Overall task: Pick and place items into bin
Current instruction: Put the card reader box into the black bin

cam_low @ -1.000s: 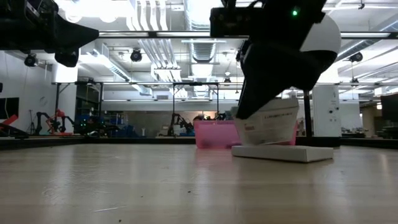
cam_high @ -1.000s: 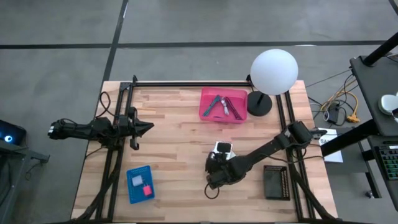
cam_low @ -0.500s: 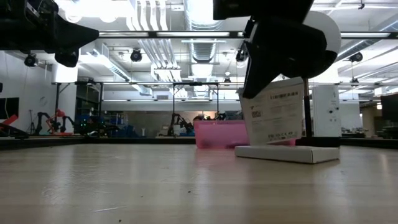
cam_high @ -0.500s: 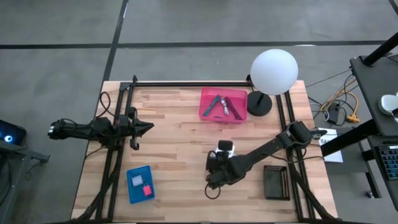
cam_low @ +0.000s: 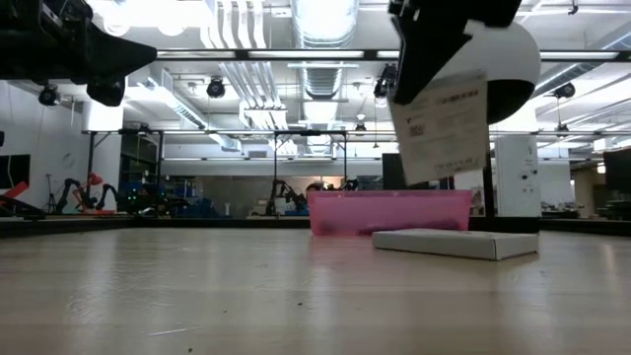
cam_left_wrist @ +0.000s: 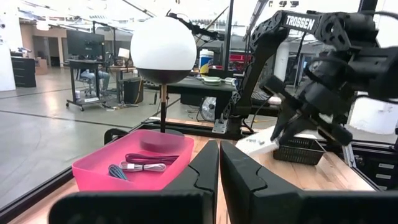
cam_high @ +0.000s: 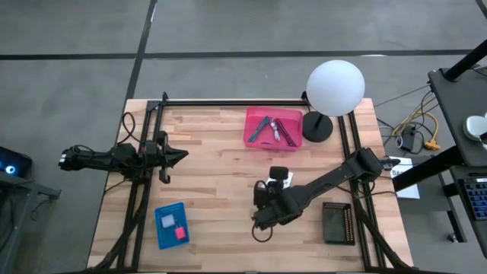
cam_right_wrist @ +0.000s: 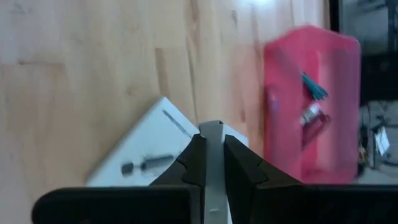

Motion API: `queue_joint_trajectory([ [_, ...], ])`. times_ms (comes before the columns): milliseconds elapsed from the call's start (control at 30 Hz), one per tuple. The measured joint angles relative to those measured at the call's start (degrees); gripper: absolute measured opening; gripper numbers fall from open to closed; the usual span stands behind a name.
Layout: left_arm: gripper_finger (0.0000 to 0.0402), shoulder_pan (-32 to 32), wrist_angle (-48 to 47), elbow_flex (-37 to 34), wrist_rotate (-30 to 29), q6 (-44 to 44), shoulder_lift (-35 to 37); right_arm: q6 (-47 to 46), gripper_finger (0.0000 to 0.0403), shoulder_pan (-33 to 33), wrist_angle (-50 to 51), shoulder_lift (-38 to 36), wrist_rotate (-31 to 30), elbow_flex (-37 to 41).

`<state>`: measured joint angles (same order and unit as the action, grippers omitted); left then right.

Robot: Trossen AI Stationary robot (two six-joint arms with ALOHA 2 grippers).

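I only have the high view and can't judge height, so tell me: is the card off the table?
Observer: Yes. In the low view the card hangs clear above the table, higher than the bin.
Operator: Is it gripped?
Observer: The right wrist view shows the right jaws shut on its edge.
Operator: What's under it?
Observer: A flat white box lies on the table beneath it.

Overhead, table-level, wrists; pink bin (cam_high: 272, 129) shared
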<state>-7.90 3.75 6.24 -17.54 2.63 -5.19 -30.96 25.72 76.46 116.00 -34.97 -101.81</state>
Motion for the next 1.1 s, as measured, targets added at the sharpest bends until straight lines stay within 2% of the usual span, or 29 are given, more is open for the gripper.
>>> queue_joint_trajectory([
  [200, 0.0, 0.0, 0.1, 0.0, 0.0, 0.0, 0.0, -10.1, 0.0019, 1.2, 13.8, -0.7, 2.2, -6.3],
  [300, 0.0, 0.0, 0.1, 0.0, 0.0, 0.0, 0.0, -11.7, 0.0019, 2.8, 13.0, -2.9, 3.4, -6.8],
  [600, 0.0, 0.0, -0.2, 0.0, 0.1, 0.0, 0.0, -26.5, 0.0018, 9.6, 13.5, -11.4, 5.1, -5.5],
  [833, 0.0, 0.0, -0.1, 0.0, 0.3, 0.0, 0.0, -32.4, 0.0018, 15.3, 13.4, -15.8, 11.1, -4.3],
  [1100, 0.0, 0.0, -0.1, 0.0, 0.4, 0.0, 0.0, -31.8, 0.0018, 22.4, 13.3, -16.9, 12.7, -2.2],
])
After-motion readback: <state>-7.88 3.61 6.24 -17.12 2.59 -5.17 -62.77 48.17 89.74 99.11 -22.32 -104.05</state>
